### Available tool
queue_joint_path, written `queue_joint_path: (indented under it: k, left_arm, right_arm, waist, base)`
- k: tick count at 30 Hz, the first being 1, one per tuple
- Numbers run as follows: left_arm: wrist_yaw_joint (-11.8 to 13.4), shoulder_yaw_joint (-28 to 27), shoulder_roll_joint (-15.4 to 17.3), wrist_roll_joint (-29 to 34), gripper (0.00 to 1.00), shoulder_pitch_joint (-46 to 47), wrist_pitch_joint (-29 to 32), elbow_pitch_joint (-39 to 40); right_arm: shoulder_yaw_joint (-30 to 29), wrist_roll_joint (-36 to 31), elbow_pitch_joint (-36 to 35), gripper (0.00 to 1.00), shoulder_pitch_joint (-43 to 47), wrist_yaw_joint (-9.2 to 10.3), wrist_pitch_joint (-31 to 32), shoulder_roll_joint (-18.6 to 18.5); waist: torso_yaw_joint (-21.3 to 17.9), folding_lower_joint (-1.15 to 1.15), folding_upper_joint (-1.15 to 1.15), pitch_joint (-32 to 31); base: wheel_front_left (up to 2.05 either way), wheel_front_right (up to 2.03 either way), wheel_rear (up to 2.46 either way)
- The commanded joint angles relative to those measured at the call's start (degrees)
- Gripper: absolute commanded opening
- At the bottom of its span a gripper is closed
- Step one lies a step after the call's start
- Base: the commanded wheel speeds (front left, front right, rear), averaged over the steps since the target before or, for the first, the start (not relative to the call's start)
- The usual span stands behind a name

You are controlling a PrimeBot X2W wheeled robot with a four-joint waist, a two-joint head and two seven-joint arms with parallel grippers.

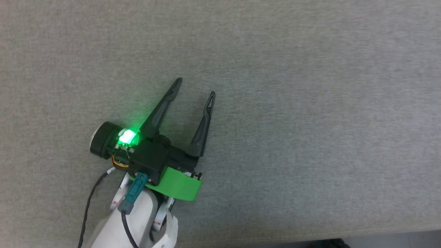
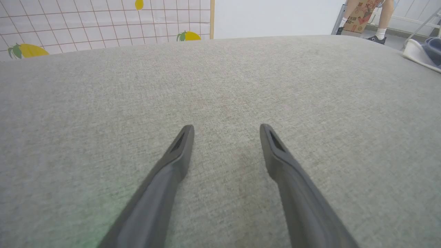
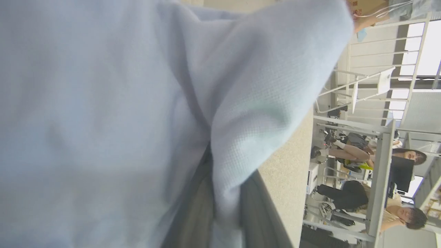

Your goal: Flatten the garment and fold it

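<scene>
In the right wrist view the light blue garment point(image 3: 103, 103) hangs in loose folds close to the camera. A fold of it runs down between my right gripper's point(image 3: 224, 206) two dark fingers point(image 3: 262, 213), which are shut on it. The collar, buttons and logo are hidden. My left gripper point(image 1: 195, 89) hovers low over the bare grey cloth-covered table point(image 1: 310, 103), open with nothing between its fingers point(image 2: 179, 151). A small piece of blue and white cloth point(image 2: 425, 51) lies at the table's far right edge in the left wrist view.
The table's near edge point(image 1: 310, 236) runs along the bottom right of the head view. Beyond the far edge stands a tiled wall with lemon prints point(image 2: 103, 20). A person's legs point(image 2: 380, 20) stand past the table. Seated people point(image 3: 379, 155) and metal racks lie beyond it.
</scene>
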State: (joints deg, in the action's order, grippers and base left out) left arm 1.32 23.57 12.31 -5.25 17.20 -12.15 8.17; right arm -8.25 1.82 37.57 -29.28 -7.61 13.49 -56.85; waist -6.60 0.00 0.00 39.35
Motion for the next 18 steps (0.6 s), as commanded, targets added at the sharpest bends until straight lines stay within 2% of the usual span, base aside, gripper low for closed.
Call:
queue_joint_path:
  k: [1, 3, 4, 5, 12, 18]
  left_arm:
    - [0.25, -0.44, 0.56, 0.28, 1.00, 0.51, -0.12, -0.87]
    - [0.31, -0.39, 0.54, 0.18, 1.00, 0.58, -0.30, -1.23]
    - [0.37, -0.41, 0.54, 0.07, 1.00, 0.54, -0.42, -1.55]
    - [0.45, -0.46, 0.56, -0.02, 1.00, 0.46, -0.52, -1.86]
    - [0.89, -0.75, 0.12, -1.16, 1.00, -0.10, -1.51, -5.21]
    - [1.54, -1.68, -0.23, -2.63, 1.00, -1.47, -2.19, -8.42]
  right_arm:
    - [-1.20, -1.09, 0.47, 0.00, 0.31, 0.12, -0.69, 0.61]
    - [-2.79, -2.49, 1.16, 0.02, -0.04, 0.12, -1.82, 1.16]
    - [-3.19, -3.33, 1.00, 0.94, -0.23, 0.12, -2.39, 1.54]
    - [-3.40, -3.78, 0.83, 1.00, -0.47, 0.12, -2.70, 1.97]
    - [-2.27, -5.24, -0.96, 1.00, -2.16, 0.12, -4.51, 2.66]
    - [2.56, 0.24, -5.27, 1.00, -5.07, 0.12, -8.31, 3.83]
  waist:
    - [1.62, 0.00, 0.00, 1.46]
    - [1.79, 0.00, 0.00, 1.19]
    - [1.79, 0.00, 0.00, 0.79]
    - [1.71, 0.00, 0.00, 0.35]
    - [1.20, 0.00, 0.00, -5.97]
    - [0.70, 0.00, 0.00, -13.98]
  base:
    - [0.00, 0.00, 0.00]
    - [0.00, 0.00, 0.00]
    - [0.00, 0.00, 0.00]
    - [0.00, 0.00, 0.00]
    - [0.00, 0.00, 0.00]
    - [0.00, 0.00, 0.00]
